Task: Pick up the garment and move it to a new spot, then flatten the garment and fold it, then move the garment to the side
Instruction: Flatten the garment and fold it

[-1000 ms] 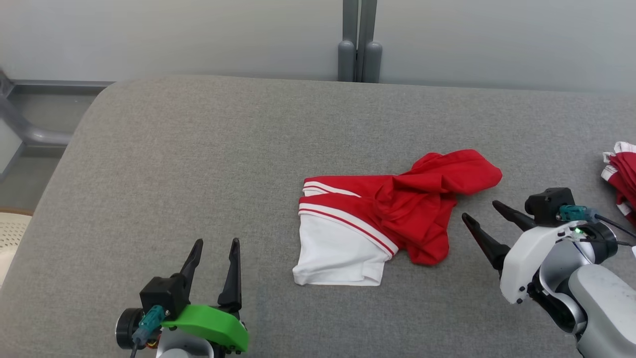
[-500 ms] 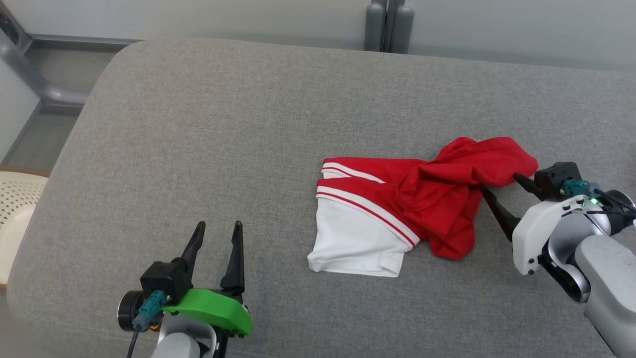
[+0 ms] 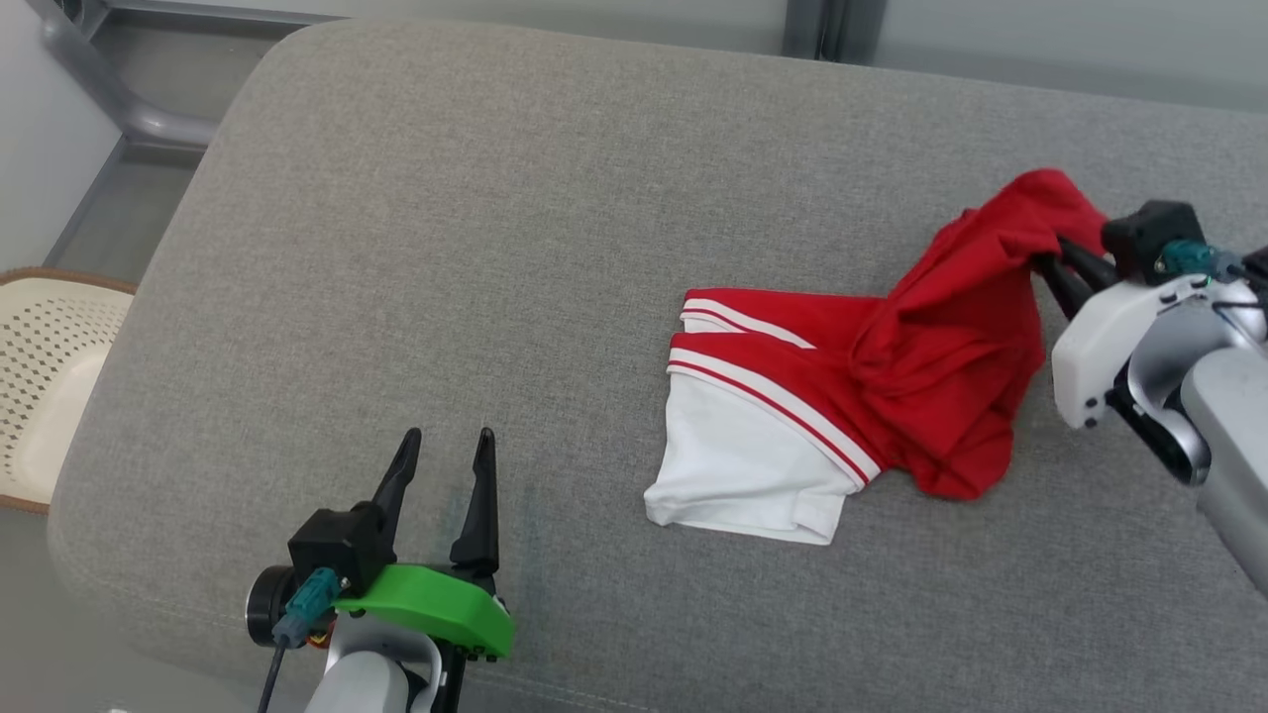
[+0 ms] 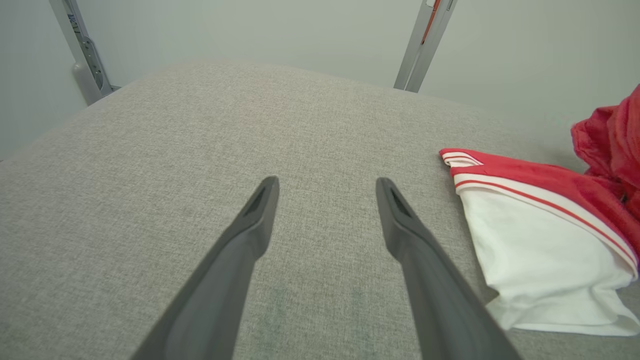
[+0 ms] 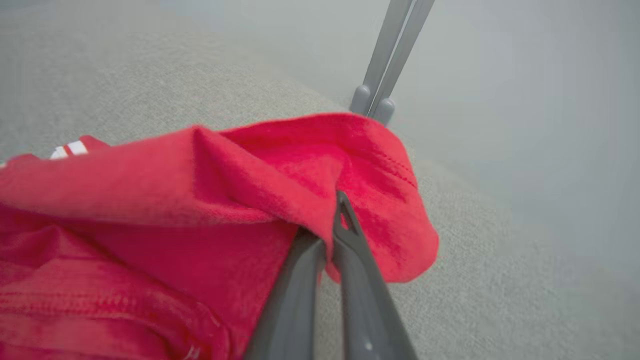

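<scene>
Right end effector (image 3: 1050, 263) clamped on garment (image 3: 892, 386) red corner.

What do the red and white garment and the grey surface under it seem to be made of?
Garment: soft knit fabric, probably cotton jersey, matte; it crumples and drapes.
Grey surface: woven upholstery cloth, likely over padding; fine heathered weave, rounded edges.

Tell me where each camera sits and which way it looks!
Head view: on the robot's head, looking forward and down at the cushion and garment; it shows the open left tool at lower left, and the right tool with its pale forearm at right.
Left wrist view: on the left wrist, looking along its two spread fingers across the cushion; the garment lies to the right.
Right wrist view: on the right wrist, looking along its shut fingers, which pinch red cloth.
Shared: all three show the garment and the cushion.
</scene>
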Tool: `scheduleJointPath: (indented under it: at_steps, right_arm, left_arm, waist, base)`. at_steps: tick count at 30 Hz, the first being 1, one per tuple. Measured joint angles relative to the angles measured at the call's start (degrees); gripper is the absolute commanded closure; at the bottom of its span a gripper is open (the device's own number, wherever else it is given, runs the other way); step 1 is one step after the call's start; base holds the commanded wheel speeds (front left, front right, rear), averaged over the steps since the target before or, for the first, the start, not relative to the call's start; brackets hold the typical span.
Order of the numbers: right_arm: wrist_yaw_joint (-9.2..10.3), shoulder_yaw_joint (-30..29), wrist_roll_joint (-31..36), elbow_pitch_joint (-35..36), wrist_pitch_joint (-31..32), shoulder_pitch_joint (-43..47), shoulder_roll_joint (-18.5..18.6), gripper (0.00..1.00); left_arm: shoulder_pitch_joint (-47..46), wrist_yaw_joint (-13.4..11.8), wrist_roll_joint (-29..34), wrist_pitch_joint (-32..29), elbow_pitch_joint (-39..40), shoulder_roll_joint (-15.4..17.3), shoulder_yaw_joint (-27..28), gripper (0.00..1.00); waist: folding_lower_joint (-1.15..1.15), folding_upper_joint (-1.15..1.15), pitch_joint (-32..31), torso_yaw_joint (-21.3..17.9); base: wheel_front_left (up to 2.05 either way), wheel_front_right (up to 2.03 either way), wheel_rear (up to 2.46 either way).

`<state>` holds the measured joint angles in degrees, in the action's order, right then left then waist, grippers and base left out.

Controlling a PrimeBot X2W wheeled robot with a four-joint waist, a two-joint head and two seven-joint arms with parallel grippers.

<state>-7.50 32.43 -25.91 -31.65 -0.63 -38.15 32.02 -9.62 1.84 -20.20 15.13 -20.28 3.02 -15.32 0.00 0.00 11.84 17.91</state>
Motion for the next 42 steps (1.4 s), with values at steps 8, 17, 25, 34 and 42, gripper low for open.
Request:
scheduleJointPath:
  at_steps: [8,17,25,34,42]
  right_arm:
    - [0.0,7.51,-2.74,-1.89,5.86,-14.07,1.22,1.0]
    - [0.0,15.91,-8.61,-11.16,6.86,-20.45,-0.21,0.0]
    - [0.0,15.48,-13.19,-13.3,-5.48,-17.94,-2.69,0.0]
    - [0.01,6.2,-17.04,-10.07,-13.86,-6.99,-2.08,0.0]
    - [0.02,-2.04,-19.29,-3.19,-14.36,5.99,-4.42,0.0]
  left_arm:
    - [-2.48,-0.6,-3.37,0.0,1.25,-0.09,-3.38,0.0]
    - [-3.29,-2.29,-5.77,0.0,1.08,-0.13,-5.59,0.0]
    - [-2.29,-2.08,-3.22,0.0,0.1,-0.15,-2.99,0.0]
    - [0.38,-1.25,-0.71,0.0,-0.44,0.85,-0.56,0.0]
    - [1.4,-0.8,-0.32,0.0,-0.56,1.0,-0.35,0.0]
  waist:
    - [0.0,0.0,3.95,2.57]
    - [0.0,0.0,6.66,7.29]
    - [0.0,0.0,4.26,6.86]
    - [0.0,0.0,-0.41,0.75]
    - [0.0,0.0,-4.86,-5.84]
  base:
    - [0.0,0.0,0.0]
    - [0.0,0.0,0.0]
    - [0.0,0.0,0.0]
    - [0.0,0.0,0.0]
    - [0.0,0.0,0.0]
